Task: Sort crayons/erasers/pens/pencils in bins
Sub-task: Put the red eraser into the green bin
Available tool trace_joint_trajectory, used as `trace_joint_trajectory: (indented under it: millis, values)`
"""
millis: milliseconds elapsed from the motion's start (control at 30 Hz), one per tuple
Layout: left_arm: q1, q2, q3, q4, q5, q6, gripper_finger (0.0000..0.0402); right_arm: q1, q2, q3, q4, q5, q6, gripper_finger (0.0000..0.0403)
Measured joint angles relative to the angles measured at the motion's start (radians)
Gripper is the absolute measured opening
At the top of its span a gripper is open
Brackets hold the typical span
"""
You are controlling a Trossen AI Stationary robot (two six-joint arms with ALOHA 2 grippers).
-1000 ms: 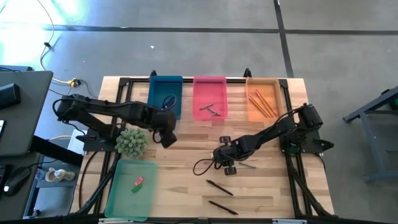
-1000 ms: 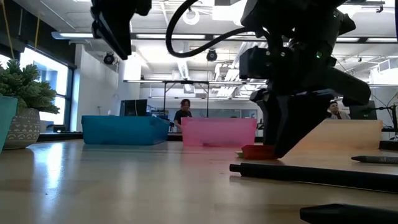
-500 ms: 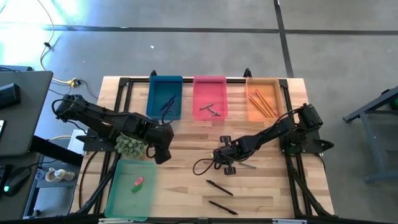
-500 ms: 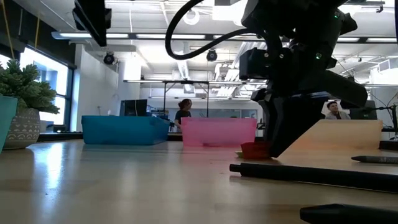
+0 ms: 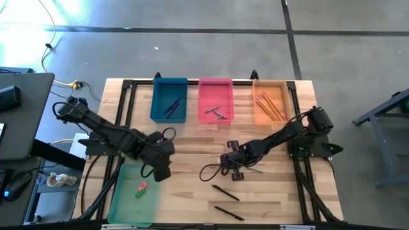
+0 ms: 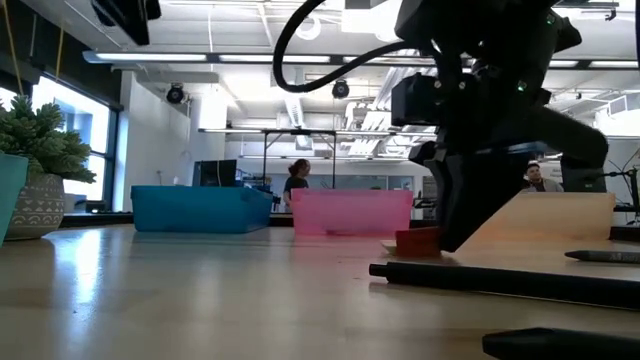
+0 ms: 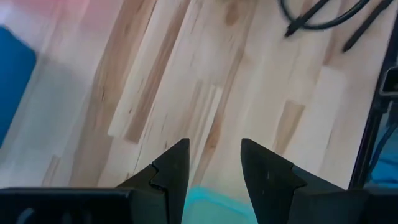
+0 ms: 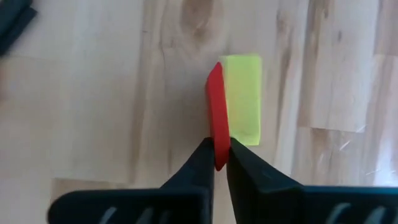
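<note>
My right gripper [image 8: 219, 154] reaches down to the middle of the table [image 5: 192, 160] and is shut on a red eraser [image 6: 418, 241]. A yellow eraser [image 8: 242, 99] lies flat on the wood right beside it. My left gripper [image 7: 214, 165] hangs open, nothing between its fingers, over the far right corner of the green bin [image 5: 131, 195], where a pink and a green eraser [image 5: 140, 189] lie. The blue bin [image 5: 170, 100] holds pens, the pink bin [image 5: 215, 99] grey crayons, the orange bin [image 5: 270, 102] pencils. Two black pens [image 5: 225, 192] lie near the front edge. My right gripper pinches the red eraser between its two fingertips [image 8: 205, 158], on the eraser's two broad faces at its near end [image 8: 216, 140]. The fingers come from above, slanting down. The eraser stands on edge; its lower side [image 6: 418, 252] is at the table top, touching or just clear, I cannot tell.
A potted plant [image 6: 40, 150] stands at the table's left side by the green bin. A thin grey stick [image 5: 253, 170] lies just right of my right gripper. A long black pen [image 6: 500, 281] lies in front of it in the low view. People show in the room behind.
My left gripper has moved from beside the blue bin toward the near edge, ending over the green bin's far corner, still open. My right gripper has stayed in place and closed further on the red eraser, which now stands narrower and taller than before.
</note>
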Motion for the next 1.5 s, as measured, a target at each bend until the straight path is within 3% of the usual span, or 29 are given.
trace_joint_trajectory:
  millis: [200, 433, 633, 933, 1500]
  values:
    - [-0.065, 0.0, 0.0, 0.064, -0.065, 0.002, 0.0131, 0.0, -0.034, 0.0, 0.002, -0.025, 0.011, 0.0004]
    - [-0.102, 0.0, 0.0, 0.123, -0.057, 0.002, 0.0133, 0.0, -0.097, 0.0, 0.007, -0.042, 0.013, 0.0003]
    - [-0.107, 0.001, 0.0, 0.163, -0.07, 0.048, 0.0159, 0.001, -0.186, 0.001, 0.027, -0.048, 0.026, 0.0002]
    - [-0.047, 0.001, 0.0, 0.303, -0.197, 0.096, 0.0216, 0.0, -0.294, 0.003, 0.222, 0.004, 0.037, 0.0002]
    - [0.06, 0.012, 0.001, 0.513, -0.174, 0.306, 0.022, 0.0, -0.315, 0.003, 0.542, 0.061, 0.028, 0.0002]
